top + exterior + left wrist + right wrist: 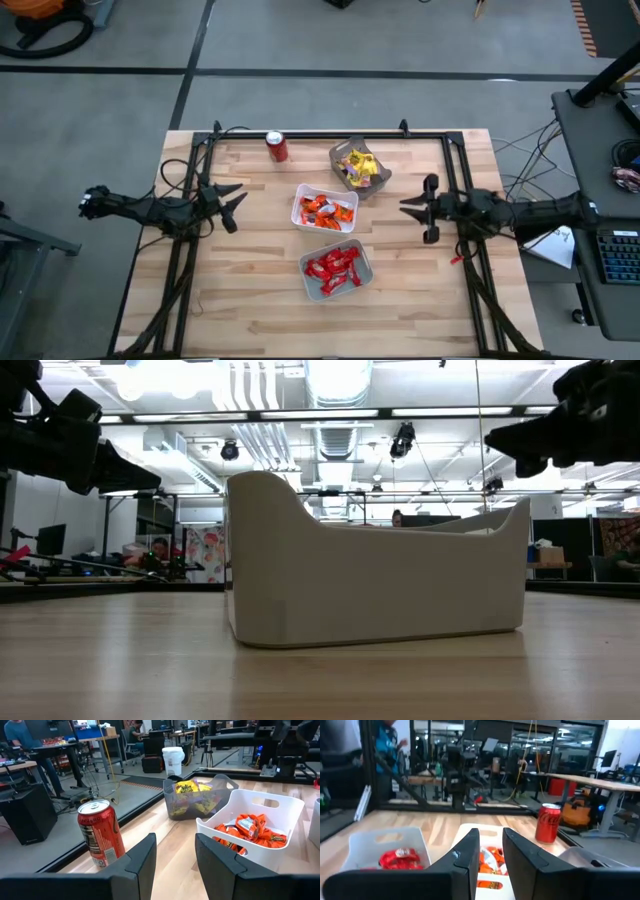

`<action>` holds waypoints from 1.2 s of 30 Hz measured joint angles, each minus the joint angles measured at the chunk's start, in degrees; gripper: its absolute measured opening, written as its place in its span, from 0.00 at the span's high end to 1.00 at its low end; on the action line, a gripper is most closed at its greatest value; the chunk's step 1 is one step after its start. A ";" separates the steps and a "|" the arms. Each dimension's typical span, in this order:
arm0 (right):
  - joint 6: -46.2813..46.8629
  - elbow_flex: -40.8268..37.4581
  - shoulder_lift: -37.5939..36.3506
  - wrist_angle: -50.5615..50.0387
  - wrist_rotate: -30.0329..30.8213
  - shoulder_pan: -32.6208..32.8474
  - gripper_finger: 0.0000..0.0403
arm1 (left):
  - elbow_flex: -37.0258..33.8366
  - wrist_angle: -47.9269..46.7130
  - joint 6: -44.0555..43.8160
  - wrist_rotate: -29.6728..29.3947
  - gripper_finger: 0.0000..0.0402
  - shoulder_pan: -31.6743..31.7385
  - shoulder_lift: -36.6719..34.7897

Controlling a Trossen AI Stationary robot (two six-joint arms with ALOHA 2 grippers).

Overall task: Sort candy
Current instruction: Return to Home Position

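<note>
Lying between left claw (236,205) and right claw (420,209), candy (326,211) fills bins (297,207).

Bright, even light from overhead falls on the wooden worktop (250,300), leaving only soft, short shadows beside the white bin (297,206). In the low view, ceiling strip lights (440,412) glare white (the nearest bin (370,580) looks duller against them). The soda can (100,835) carries a pale sheen.

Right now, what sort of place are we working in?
Probably a robotics lab or open workshop: a wooden table inside a black frame, desks with people behind, exposed ceiling ducts overhead.
</note>
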 joint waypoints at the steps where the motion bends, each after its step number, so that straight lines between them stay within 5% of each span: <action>1: 0.99 0.00 -0.84 -0.90 0.38 -0.16 0.80 | 0.00 0.00 0.00 0.00 0.70 0.00 -0.02; 6: 10.81 -0.04 -6.21 -8.82 8.67 -0.94 0.79 | 0.00 0.00 0.00 0.00 0.70 -0.02 0.20; 18: 0.25 -0.07 -15.82 -20.14 -2.95 -1.62 0.82 | 0.09 0.14 0.00 -0.04 0.70 0.00 0.34; 36: 2.86 -0.11 -14.94 -19.48 -2.62 -1.64 0.79 | 0.11 0.06 0.01 0.00 0.70 -0.02 0.27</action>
